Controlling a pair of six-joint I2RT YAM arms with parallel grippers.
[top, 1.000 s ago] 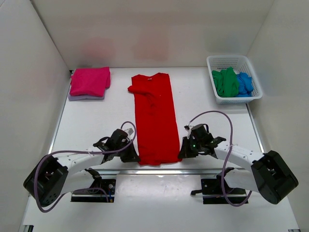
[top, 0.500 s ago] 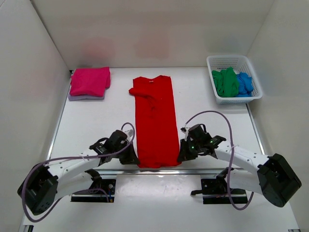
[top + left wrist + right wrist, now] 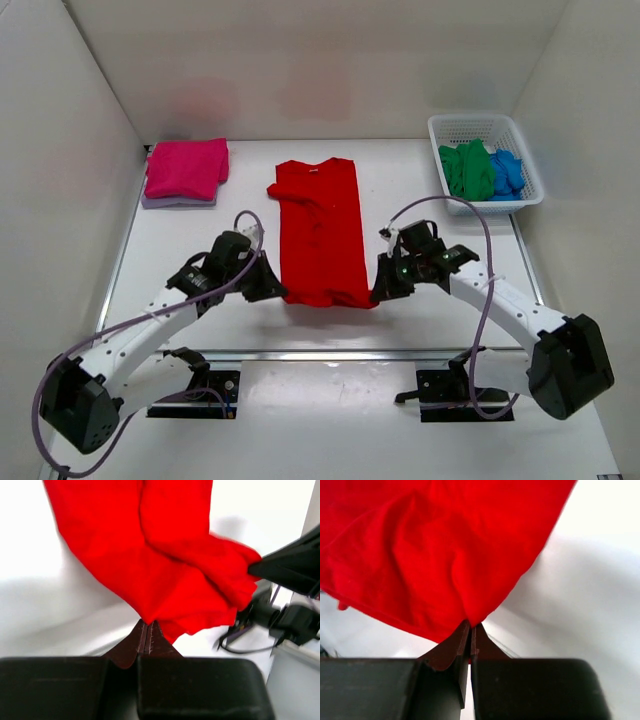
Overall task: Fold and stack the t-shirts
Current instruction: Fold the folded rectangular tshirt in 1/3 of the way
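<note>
1. Red cloth, matte and limp: the red t-shirt [image 3: 320, 230] lies in the middle of the bench [image 3: 200, 240] as a long, narrow strip. Its collar end is far from me and its near hem is raised off the surface.
2. My left hand [image 3: 280, 293] is clenched on the hem's left corner, and my right hand [image 3: 379, 294] is clenched on the right corner. In both wrist views the fingers are pinched closed and cloth bunches out from the tips.
3. I judge the step in hand to be folding the hem over toward the collar. I should move both hands at one height and one pace, spread far enough apart that the hem does not sag between them. I would lay the edge square on the collar end and release only once the cloth rests.
4. Risks: thin pinches on soft fabric may slip, and a slack middle would crease.
5. A pink t-shirt [image 3: 186, 168], folded to a soft rectangle, sits at the far left. A green t-shirt [image 3: 467, 170] and a blue t-shirt [image 3: 507, 172] lie crumpled in the white mesh basket [image 3: 478, 124] at the far right.
</note>
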